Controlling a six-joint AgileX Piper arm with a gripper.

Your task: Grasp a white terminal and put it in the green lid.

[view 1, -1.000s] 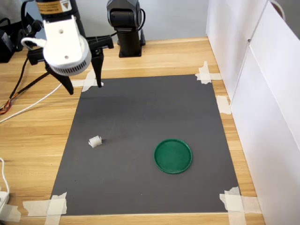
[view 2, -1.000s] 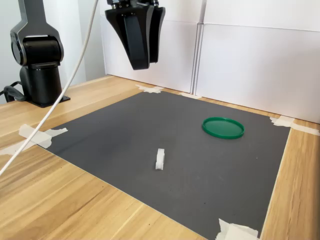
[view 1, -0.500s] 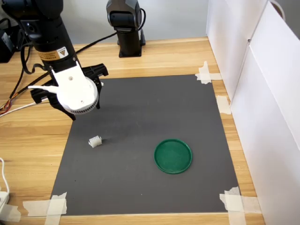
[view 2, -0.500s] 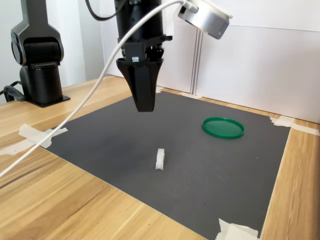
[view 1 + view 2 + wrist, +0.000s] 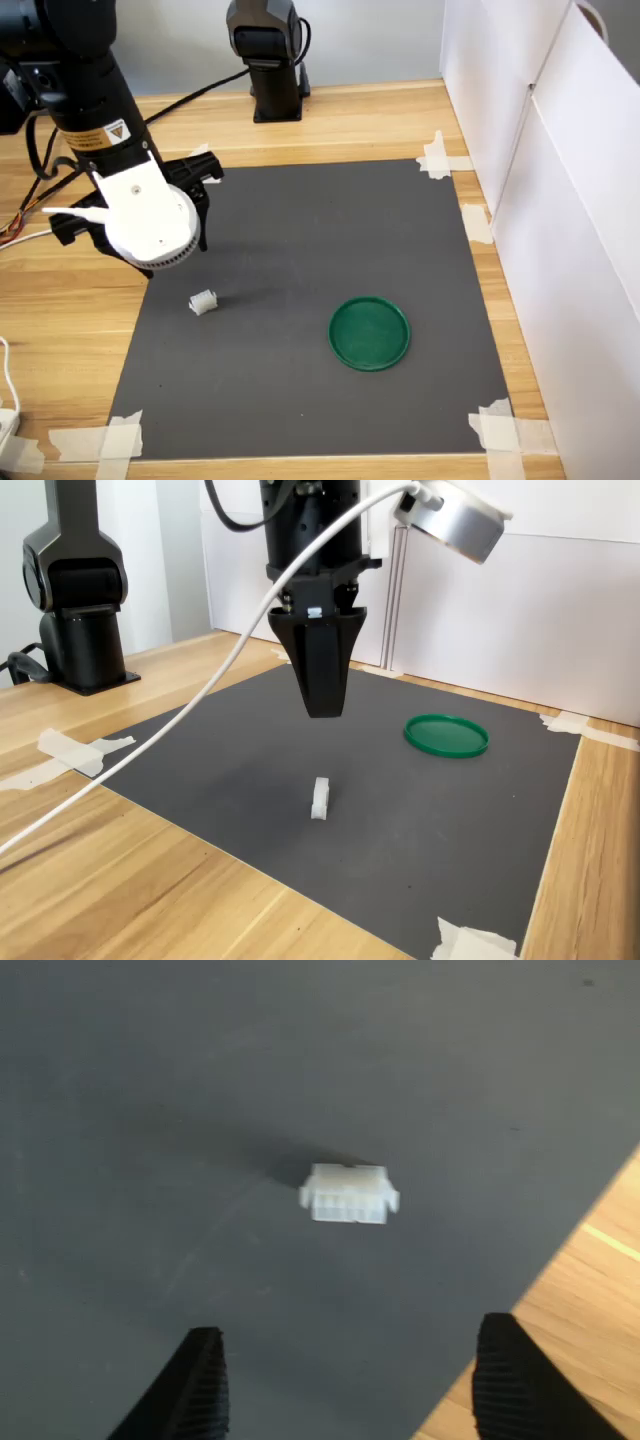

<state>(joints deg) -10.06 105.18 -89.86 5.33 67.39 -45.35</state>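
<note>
Step in hand: approach, no grasp yet. Gripper above white terminal, not touching; wrist view shows fingertips spread apart, nothing between. Terminal on dark mat, well apart from green lid, at lid's 9 o'clock in first exterior view. Next, by judgement: centre over terminal, descend, close on it.

The terminal, a small white ribbed block, is lying on the dark mat near the first exterior view's left edge. The lid, round, flat, dark green, is resting rim-up, empty, well apart from it.
</note>
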